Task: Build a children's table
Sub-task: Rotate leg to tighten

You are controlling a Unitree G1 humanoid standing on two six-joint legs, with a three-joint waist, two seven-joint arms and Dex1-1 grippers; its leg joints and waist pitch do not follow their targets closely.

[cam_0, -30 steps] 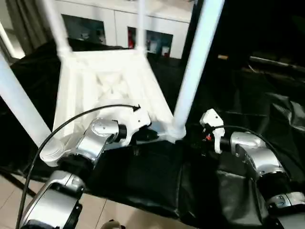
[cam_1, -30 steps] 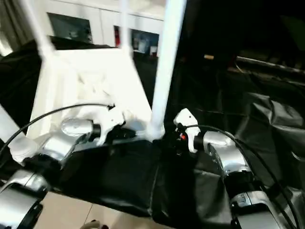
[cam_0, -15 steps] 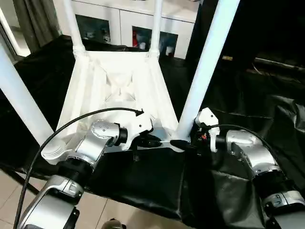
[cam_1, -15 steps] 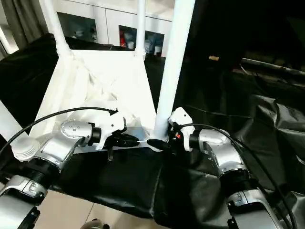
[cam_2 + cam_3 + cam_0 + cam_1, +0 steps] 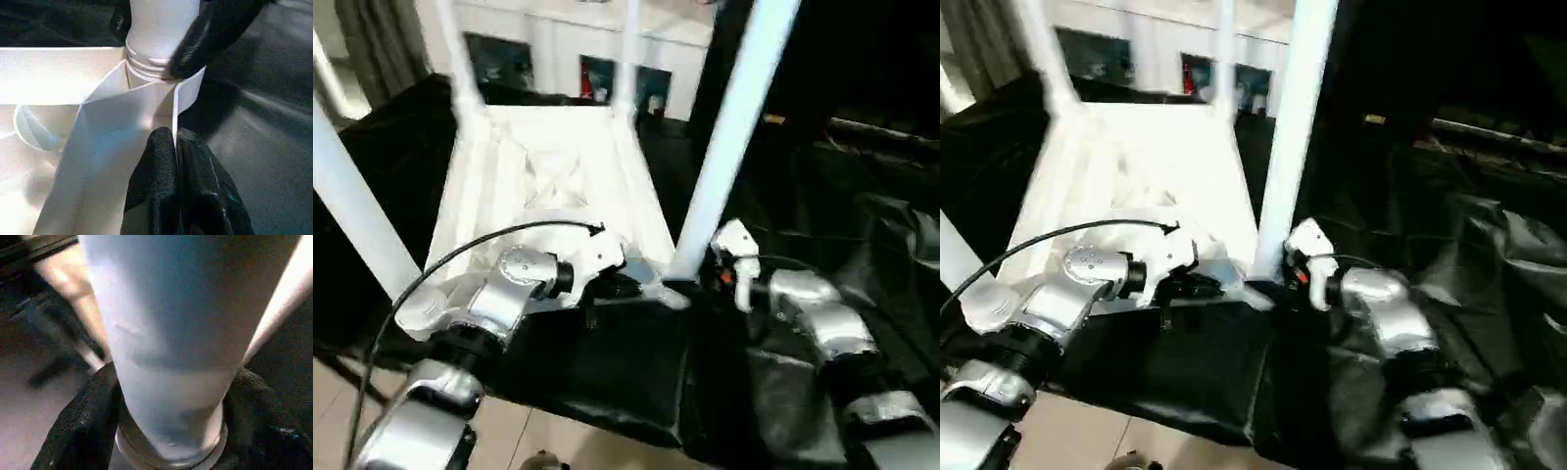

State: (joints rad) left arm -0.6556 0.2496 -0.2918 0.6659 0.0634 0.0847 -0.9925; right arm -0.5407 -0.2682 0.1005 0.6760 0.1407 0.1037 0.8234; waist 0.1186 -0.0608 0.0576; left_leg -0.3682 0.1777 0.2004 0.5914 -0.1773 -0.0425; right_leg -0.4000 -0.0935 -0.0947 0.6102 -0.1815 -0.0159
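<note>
Your table lies upside down on the black cloth with its legs pointing up. Your left gripper has its fingers pinched together on the thin wall of the near rim, by the corner. To the right, your right gripper has a finger on each side of the near right leg, at its base.

White table, white legs; black cloth; silver forearms.
</note>
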